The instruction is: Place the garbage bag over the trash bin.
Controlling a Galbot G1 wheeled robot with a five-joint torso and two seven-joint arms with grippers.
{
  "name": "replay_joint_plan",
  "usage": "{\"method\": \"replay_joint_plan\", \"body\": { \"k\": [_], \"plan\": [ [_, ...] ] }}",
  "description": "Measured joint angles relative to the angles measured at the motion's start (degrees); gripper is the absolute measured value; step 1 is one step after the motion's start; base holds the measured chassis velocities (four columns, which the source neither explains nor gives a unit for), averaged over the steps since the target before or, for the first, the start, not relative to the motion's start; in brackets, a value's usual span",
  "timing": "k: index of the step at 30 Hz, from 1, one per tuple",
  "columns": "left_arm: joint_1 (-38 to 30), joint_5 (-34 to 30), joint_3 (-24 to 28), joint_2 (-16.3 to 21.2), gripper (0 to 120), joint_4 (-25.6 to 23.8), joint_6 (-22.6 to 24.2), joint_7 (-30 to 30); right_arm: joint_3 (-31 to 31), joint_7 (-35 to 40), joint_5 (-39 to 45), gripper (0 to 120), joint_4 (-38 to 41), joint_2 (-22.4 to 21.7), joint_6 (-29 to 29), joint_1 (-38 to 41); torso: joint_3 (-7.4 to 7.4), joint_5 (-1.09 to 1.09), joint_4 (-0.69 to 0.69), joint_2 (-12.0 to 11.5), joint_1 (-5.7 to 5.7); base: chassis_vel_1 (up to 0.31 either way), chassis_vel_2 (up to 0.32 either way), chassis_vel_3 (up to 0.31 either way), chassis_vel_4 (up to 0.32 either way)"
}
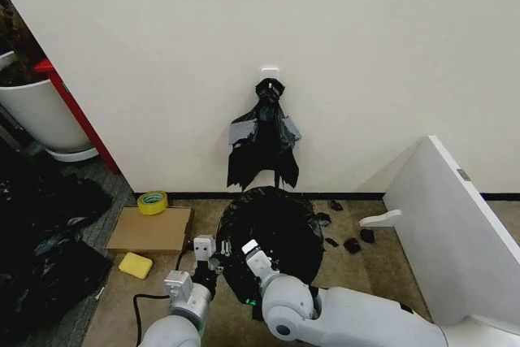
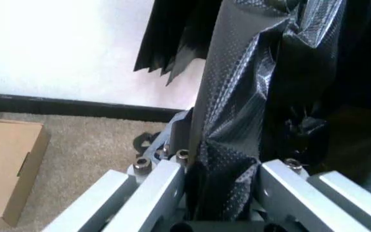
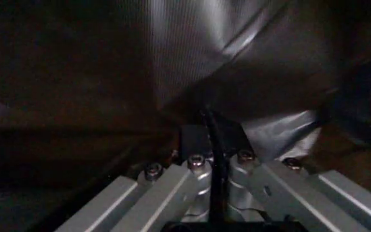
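The garbage bag [image 1: 272, 229] stood open-mouthed on the floor, its dark hollow facing up, against the wall, directly below the knotted bunch of black bags [image 1: 264, 140] on the wall hook, and it hid whatever stood beneath it; the trash bin could not be made out, though the rounded shape suggested it was under the film. The left gripper [image 1: 213, 256] was clamped on a fold at the bag's near left edge, film bunched between its fingers [image 2: 172, 145] in the left wrist view. The right gripper [image 1: 253, 253] was closed on a thin crease of the same film, the pads [image 3: 195, 137] nearly meeting. In my judgement the chief risk was tearing or slippage: the film is thin and glossy, and uneven pulling by the two arms could drag the far edge off the rim or tip a light bin. Count: one open bag, one hanging bunch, about five small black scraps [image 1: 351, 244] right of the bag, one cardboard box [image 1: 150, 229], one yellow tape roll [image 1: 152, 201], one yellow sponge [image 1: 135, 265].
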Motion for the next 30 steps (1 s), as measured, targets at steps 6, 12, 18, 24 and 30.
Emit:
{"method": "replay_joint_plan", "body": {
  "k": [6,12,18,24,30],
  "plan": [
    [-0.5,0.1,0.0,0.0,1,1.1,-0.2,0.2,1.7,0.3,0.6,0,1.6,-0.9,0.6,-0.1,0.0,0.0,0.0,0.0,0.0,0.0,0.0,0.0,0.0],
    [-0.3,0.2,0.0,0.0,1,0.7,-0.3,0.2,1.5,2.3,0.8,0,-3.1,-0.9,-3.0,-0.4,0.0,0.0,0.0,0.0,0.0,0.0,0.0,0.0,0.0],
    [0.1,0.2,0.0,0.0,1,0.0,-0.3,0.2,-0.1,1.4,-8.6,0,-7.6,-0.9,-2.9,-0.8,0.0,0.01,0.01,0.0,0.0,0.0,0.0,0.0,0.0],
    [0.3,0.2,0.1,-0.2,1,0.0,-0.3,0.2,-1.2,-0.1,-18.5,0,-10.5,-1.7,-1.6,-0.7,0.0,0.0,0.0,0.0,0.0,0.0,0.0,0.0,0.0],
    [0.1,0.2,0.1,-0.2,1,0.4,-0.3,0.2,-0.9,-0.3,-15.8,0,-6.4,-2.0,-0.1,-1.1,0.0,0.0,0.01,0.0,0.0,0.0,0.0,0.0,0.0]
  ]
}}
